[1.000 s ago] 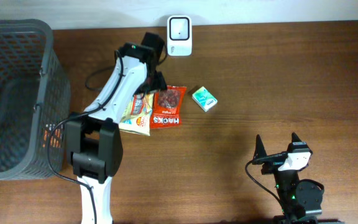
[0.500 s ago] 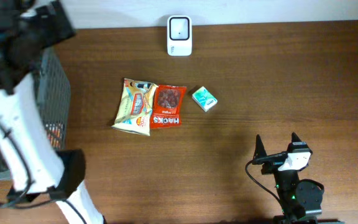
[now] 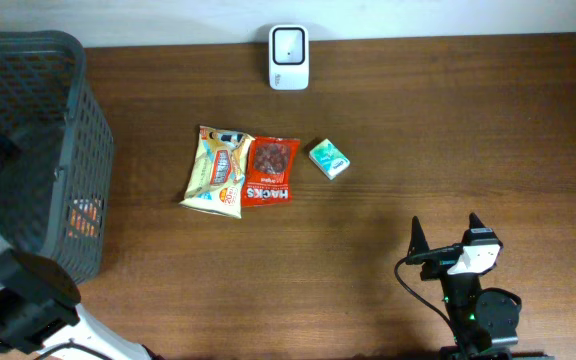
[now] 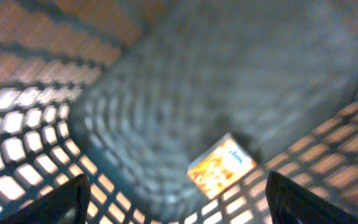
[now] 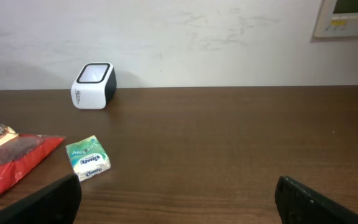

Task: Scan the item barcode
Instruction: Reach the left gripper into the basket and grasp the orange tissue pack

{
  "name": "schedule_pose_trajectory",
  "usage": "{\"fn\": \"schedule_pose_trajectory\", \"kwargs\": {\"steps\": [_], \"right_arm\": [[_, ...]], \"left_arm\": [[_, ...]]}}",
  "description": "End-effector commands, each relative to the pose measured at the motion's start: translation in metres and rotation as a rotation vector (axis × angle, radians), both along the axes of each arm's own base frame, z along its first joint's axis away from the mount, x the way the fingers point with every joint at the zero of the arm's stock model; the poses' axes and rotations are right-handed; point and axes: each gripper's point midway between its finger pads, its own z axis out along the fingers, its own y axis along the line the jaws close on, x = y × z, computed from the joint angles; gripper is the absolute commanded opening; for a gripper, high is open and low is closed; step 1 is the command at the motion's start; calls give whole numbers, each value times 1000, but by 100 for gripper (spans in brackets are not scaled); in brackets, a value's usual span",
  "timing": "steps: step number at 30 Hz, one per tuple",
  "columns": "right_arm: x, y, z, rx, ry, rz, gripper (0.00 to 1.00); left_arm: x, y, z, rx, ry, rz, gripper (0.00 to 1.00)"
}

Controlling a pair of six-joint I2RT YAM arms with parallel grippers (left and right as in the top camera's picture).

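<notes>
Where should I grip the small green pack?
Take the green pack across its short width, coming straight down. It lies flat and skewed, clear of the red bag, so both long edges look free; turn the right tool to match.

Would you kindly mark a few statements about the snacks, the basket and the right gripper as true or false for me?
1. The red HACKS bag lies against the yellow snack bag. True.
2. The green packet rests on top of the scanner. False: it lies apart from it, beside the HACKS bag.
3. The right gripper holds the green packet. False: its jaws stand open and empty, far from it.
4. An orange packet lies inside the basket. True.
</notes>
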Motion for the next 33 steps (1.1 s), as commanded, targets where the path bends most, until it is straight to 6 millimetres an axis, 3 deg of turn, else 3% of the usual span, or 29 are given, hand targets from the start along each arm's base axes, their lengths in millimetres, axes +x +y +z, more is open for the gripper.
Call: {"fn": "schedule_pose_trajectory", "kwargs": {"steps": [1, 3, 6, 11, 14, 16, 19, 21, 23, 25, 27, 28, 31, 33], "right_arm": [[0, -3, -4, 0, 6, -15, 98], [0, -3, -4, 0, 6, -15, 98], [0, -3, -4, 0, 6, -14, 98], [0, -3, -4, 0, 6, -14, 98], [0, -3, -4, 0, 6, -15, 98], [0, -3, -4, 0, 6, -15, 98], [0, -3, -4, 0, 6, -15, 98], [0, -3, -4, 0, 6, -14, 98], [0, -3, -4, 0, 6, -14, 98], [0, -3, -4, 0, 6, -15, 98], [0, -3, -4, 0, 6, -14, 98], [0, -3, -4, 0, 6, -15, 98], [0, -3, -4, 0, 6, -15, 98], [0, -3, -4, 0, 6, -15, 98]], "left_arm": [[-14, -13, -53, -77, 83, -10, 88], [-18, -22, -85, -128, 101, -14, 86], [-16, -50, -115, -272, 65, -31, 86], [-34, -65, -143, -327, 121, -25, 84], [-38, -67, -150, -331, 128, -24, 73], [-36, -65, -154, -318, 120, -25, 72], [-26, -55, -158, -271, 76, -30, 50], [-21, -52, -159, -259, 57, -32, 22], [-21, -52, -159, -259, 57, -32, 0], [-19, -52, -156, -260, 51, -32, 0], [-5, -53, -134, -286, -9, -44, 0], [7, -54, -110, -294, -68, -56, 0], [32, -51, -23, -239, -249, -99, 0], [39, -60, 53, -196, -414, -150, 0]]}}
